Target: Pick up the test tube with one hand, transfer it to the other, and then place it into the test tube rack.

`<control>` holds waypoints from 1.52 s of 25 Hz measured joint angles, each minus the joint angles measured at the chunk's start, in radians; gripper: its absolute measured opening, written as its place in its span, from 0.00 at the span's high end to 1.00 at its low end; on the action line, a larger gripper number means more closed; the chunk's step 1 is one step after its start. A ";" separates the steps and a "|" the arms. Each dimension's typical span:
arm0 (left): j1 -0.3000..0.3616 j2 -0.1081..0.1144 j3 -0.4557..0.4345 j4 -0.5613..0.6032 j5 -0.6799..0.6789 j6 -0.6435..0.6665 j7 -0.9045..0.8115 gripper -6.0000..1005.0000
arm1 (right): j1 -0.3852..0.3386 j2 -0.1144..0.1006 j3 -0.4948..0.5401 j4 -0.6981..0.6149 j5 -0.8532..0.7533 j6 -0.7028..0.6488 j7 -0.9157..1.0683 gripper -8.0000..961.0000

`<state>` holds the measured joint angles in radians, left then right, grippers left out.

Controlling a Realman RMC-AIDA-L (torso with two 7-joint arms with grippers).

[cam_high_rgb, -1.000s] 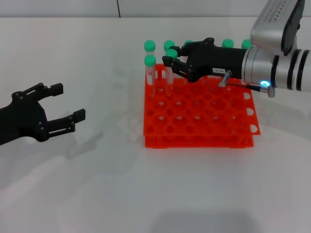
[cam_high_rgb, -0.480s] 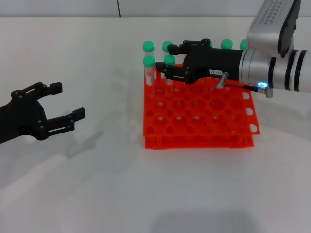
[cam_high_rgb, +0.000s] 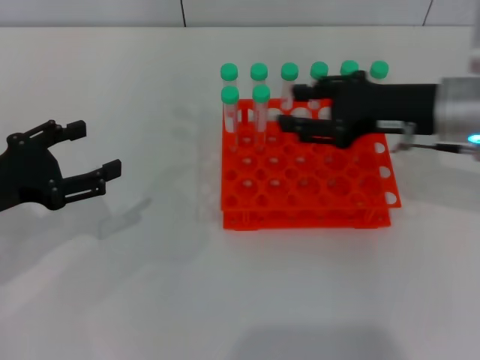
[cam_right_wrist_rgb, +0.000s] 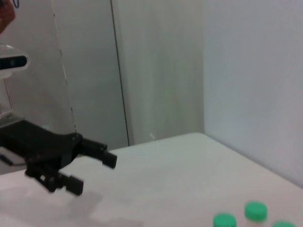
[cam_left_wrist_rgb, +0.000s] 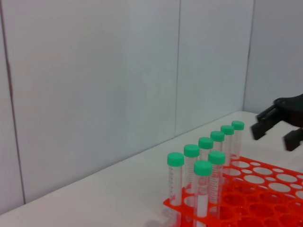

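The test tube, clear with a green cap, stands upright in the second row of the orange-red rack, next to one other tube. Several identical tubes fill the back row. My right gripper, with the white label, is open and empty above the rack, to the right of the test tube and apart from it. My left gripper is open and empty, low over the table far to the left. The left wrist view shows the test tube, the rack and the right gripper.
The white table spreads around the rack, with a pale wall behind it. The right wrist view shows the left gripper over the table and three green caps at the lower edge.
The right gripper lowered the test tube into the second-row hole, let go of it and drew back to the right. The left gripper drifted slightly left.
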<state>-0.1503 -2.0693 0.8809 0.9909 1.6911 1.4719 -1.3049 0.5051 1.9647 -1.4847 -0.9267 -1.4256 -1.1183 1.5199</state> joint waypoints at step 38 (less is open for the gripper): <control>-0.202 0.152 -0.051 -0.234 0.124 0.223 -0.053 0.14 | -0.006 0.007 0.280 0.126 -0.364 -0.293 0.004 0.21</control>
<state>-0.3526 -1.9170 0.8299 0.7568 1.8147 1.6951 -1.3580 0.4987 1.9716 -1.2044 -0.8004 -1.7895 -1.4111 1.5236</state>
